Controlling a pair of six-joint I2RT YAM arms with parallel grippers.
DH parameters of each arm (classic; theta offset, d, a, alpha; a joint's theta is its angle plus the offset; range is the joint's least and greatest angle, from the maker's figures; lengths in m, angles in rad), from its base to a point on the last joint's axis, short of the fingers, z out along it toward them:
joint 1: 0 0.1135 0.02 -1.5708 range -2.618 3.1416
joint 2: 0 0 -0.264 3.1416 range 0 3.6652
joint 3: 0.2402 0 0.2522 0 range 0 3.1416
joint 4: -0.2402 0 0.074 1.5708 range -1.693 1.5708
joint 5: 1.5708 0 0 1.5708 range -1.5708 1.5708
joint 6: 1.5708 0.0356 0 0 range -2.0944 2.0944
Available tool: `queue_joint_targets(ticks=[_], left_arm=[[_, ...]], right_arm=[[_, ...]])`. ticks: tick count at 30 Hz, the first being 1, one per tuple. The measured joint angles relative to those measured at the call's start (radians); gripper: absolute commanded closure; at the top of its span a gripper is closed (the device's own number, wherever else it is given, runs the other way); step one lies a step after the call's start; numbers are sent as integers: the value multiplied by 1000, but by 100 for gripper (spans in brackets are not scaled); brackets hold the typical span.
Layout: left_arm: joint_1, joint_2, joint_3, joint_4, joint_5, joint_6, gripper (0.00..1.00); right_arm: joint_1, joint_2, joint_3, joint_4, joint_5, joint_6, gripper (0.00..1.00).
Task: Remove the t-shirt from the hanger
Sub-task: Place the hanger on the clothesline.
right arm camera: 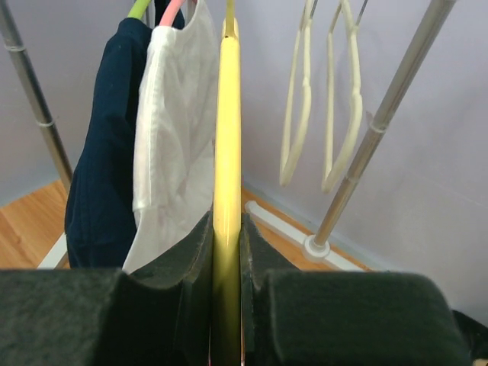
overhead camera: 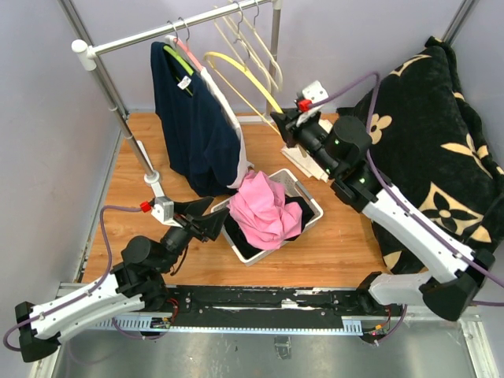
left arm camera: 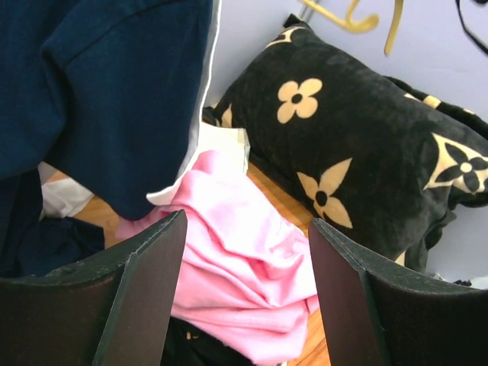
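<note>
Top external: left gripper (overhead camera: pixel 216 220) hovering low, jaws standing wide apart, holding nothing, pointing at basket (overhead camera: pixel 309 195); navy t-shirt (overhead camera: pixel 193 118) hanging from rail (overhead camera: pixel 173 31) on green hanger (overhead camera: pixel 186 83), white garment (overhead camera: pixel 235 138) hanging just beside; pink t-shirt (overhead camera: pixel 264 209) lying crumpled in basket, off any hanger; right gripper (right arm camera: pixel 227 229) pinching bare yellow hanger (right arm camera: pixel 227 137), showing edge-on between fingers in right wrist view; patterned black cushion (overhead camera: pixel 429 118) leaning at right.

shirts (overhead camera: pixel 193 118) on rack (overhead camera: pixel 150 33) rear-L, basket (overhead camera: pixel 313 203) centre w/ clothes (overhead camera: pixel 264 209), cushion (overhead camera: pixel 425 134) R
</note>
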Motion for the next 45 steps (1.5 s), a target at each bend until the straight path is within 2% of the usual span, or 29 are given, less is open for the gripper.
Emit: queue_joint_targets(ticks=[8,18,29,35,37,40,42,45], left_arm=[[0,-61,-10,-63,-23,-3,31],[0,-175,-10,-147,-64,5,31],[0,-227,-14,-192,-101,27,31],[0,-227,-15,-202,-112,32,31],[0,-227,-15,-204,-113,32,31],[0,-227,-17,-205,-113,31,31],[0,-227,-23,-206,-113,31,31],[0,-227,-30,-210,-113,31,31]], right_arm=[[-1,211,237,1,-15,-69,99],[-21,432,468,-8,-52,-75,99],[-69,584,639,-24,-72,-46,99],[-80,604,647,-35,-80,-20,99],[-80,607,647,-44,-82,-13,88],[-80,607,646,-56,-89,-4,64],[-80,606,639,-43,-92,5,55],[-80,583,603,-23,-94,17,48]])
